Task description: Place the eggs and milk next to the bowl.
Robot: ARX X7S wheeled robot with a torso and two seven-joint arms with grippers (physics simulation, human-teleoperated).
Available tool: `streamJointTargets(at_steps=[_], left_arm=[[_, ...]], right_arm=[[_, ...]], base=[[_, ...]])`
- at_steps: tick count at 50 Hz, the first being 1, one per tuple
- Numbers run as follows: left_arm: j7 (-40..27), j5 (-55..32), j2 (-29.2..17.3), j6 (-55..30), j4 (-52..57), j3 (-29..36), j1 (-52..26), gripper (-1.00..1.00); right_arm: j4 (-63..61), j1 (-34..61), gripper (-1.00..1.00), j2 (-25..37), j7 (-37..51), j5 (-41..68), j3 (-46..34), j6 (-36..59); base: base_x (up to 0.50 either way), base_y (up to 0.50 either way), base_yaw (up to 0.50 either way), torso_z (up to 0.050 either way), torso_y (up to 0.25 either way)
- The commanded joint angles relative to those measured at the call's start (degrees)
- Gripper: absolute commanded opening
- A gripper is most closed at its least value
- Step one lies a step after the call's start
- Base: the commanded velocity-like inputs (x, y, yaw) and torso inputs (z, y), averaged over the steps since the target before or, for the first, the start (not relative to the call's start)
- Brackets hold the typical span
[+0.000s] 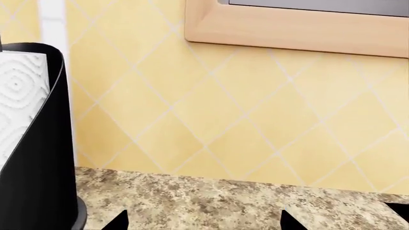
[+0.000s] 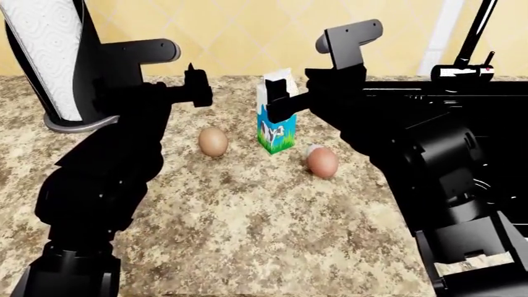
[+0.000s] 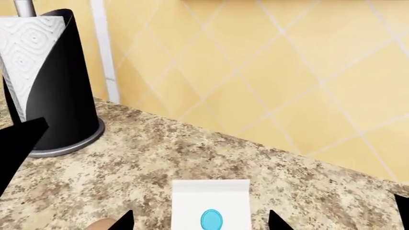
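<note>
The milk (image 2: 276,133) stands upright on the granite counter, its white top and blue cap (image 3: 211,219) showing in the right wrist view. My right gripper (image 3: 201,223) is open, one fingertip on each side of the carton's top, with a gap on both sides. In the head view the right gripper (image 2: 279,99) hangs at the carton's top. One of the eggs (image 2: 212,142) lies left of the carton; the other egg (image 2: 322,162) lies to its front right. My left gripper (image 1: 204,223) is open and empty over bare counter, in the head view (image 2: 198,86) above the left egg. The bowl is out of view.
A black paper towel holder (image 2: 49,68) with a white roll stands at the back left, close to my left arm (image 1: 32,143). A faucet (image 2: 466,55) rises at the back right. The yellow tiled wall (image 1: 223,110) backs the counter (image 2: 247,235).
</note>
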Motion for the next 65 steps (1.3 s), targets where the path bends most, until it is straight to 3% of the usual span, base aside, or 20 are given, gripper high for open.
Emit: streamJointTargets(at_steps=[1,65], left_arm=[[0.2,-0.2,0.0,0.7,-0.6,0.2,0.3,1.00],[0.2,-1.8,-0.8,2.1,-1.3,0.5,1.1,1.00]], right_arm=[[4.0,0.8,1.00,-1.0,-1.3,-1.4,-1.2,-2.0],[29.3,6.1,1.00,-8.8,-9.0,-7.4,-7.3,-13.7]], base=[[0.00,0.00,0.00,0.000,0.000],[0.00,0.00,0.00,0.000,0.000]])
